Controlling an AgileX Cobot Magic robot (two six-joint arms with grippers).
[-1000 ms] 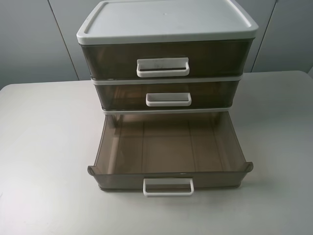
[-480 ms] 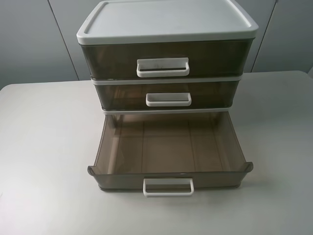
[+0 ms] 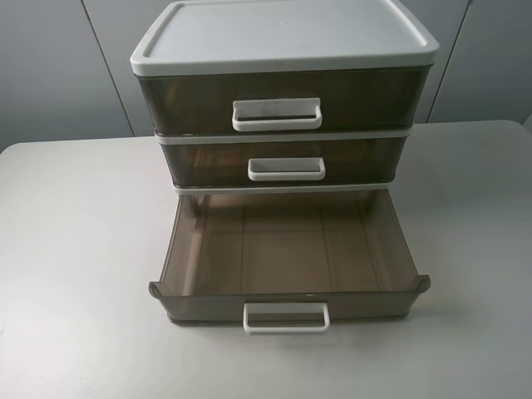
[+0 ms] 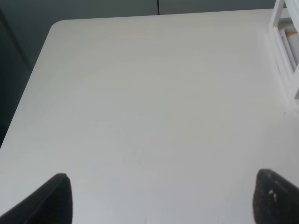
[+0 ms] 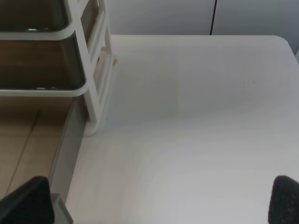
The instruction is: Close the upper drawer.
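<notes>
The smoky-brown translucent plastic upper drawer (image 3: 285, 160), with shallow front and white loop handle, is sitting directly below the white plastic lid (image 3: 283, 33), its front lying flush with the frame. It is looking already pushed in, so little seems left to do. The similar lowest drawer (image 3: 287, 249), furthest beneath the lid, is standing pulled out. The left gripper (image 4: 161, 200) and right gripper (image 5: 156, 200) are hovering spread wide over the white table (image 3: 75, 249), touching nothing.

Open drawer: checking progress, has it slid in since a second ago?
No. The open drawer sits just as far out from the lid as before.
</notes>
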